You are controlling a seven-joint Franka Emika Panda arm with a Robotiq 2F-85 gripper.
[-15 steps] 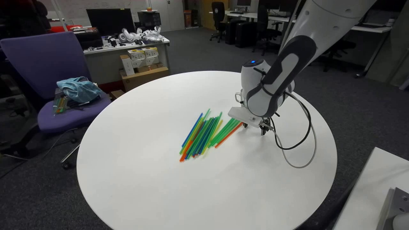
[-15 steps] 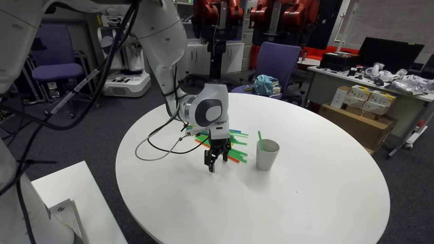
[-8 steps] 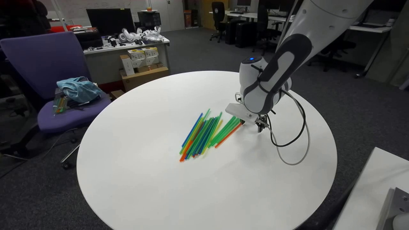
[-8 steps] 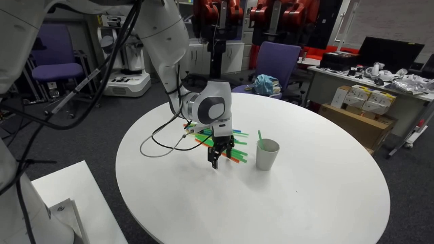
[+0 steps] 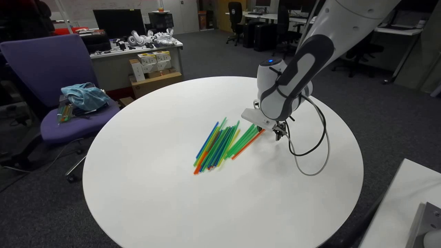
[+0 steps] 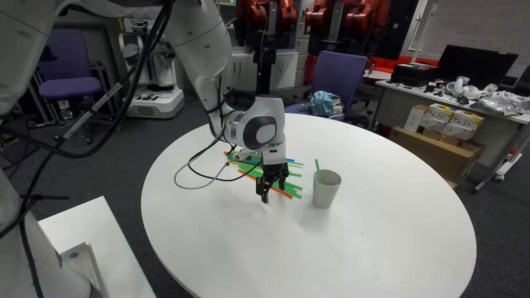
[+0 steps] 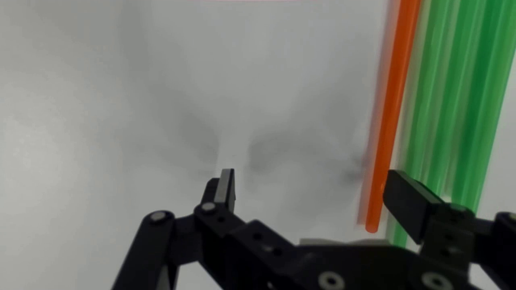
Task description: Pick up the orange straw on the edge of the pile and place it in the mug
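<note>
The orange straw [image 5: 248, 144] lies on the table at the edge of the pile [image 5: 218, 148], beside green straws. In the wrist view the orange straw [image 7: 391, 112] runs between my open fingers, close to the right one. My gripper [image 7: 310, 173] is empty; its right finger overlaps the green straws. I cannot tell if it touches them. In both exterior views my gripper [image 5: 268, 133] [image 6: 273, 193] is low at the straws' near-mug end. The white mug [image 6: 325, 192] stands upright beside the pile with one green straw [image 6: 318, 169] in it. Elsewhere the arm hides all but its handle [image 5: 255, 104].
The round white table [image 5: 165, 206] carries the straws and the mug. Cables [image 5: 325, 137] hang in a loop from the wrist near the tabletop. A purple chair [image 5: 69, 65] with a blue cloth stands beyond the table's edge.
My gripper has shifted sideways toward the pile, its finger now across the orange straw's line. It stays open. The straws and the mug have not visibly moved.
</note>
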